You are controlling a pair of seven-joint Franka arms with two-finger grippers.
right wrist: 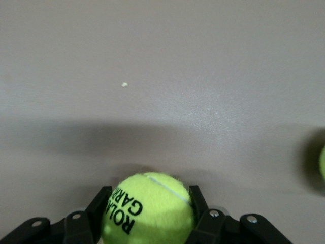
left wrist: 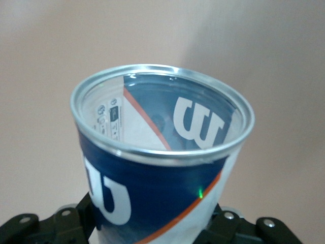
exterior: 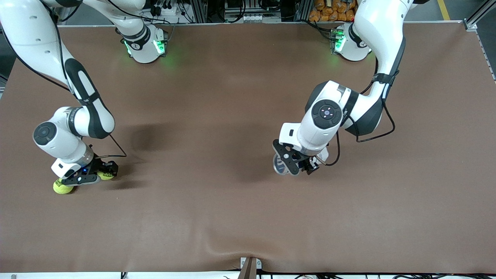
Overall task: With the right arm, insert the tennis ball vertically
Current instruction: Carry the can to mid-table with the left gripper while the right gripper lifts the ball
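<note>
Two yellow-green tennis balls are at the right arm's end of the table. My right gripper (exterior: 104, 172) is low over one tennis ball (exterior: 105, 176) and shut on it. In the right wrist view that ball (right wrist: 148, 208) fills the space between the black fingers (right wrist: 199, 203) of the gripper (right wrist: 147, 216) and is just above the mat. The second ball (exterior: 62, 188) lies loose beside it. Near the table's middle, my left gripper (exterior: 288, 164) is shut on a blue and white tennis ball can (left wrist: 157, 152). The can's open mouth (left wrist: 162, 109) shows nothing inside.
A brown mat (exterior: 232, 116) covers the whole table. It ripples near the edge closest to the camera (exterior: 232, 248). Both arm bases (exterior: 145, 46) stand along the table edge farthest from the camera.
</note>
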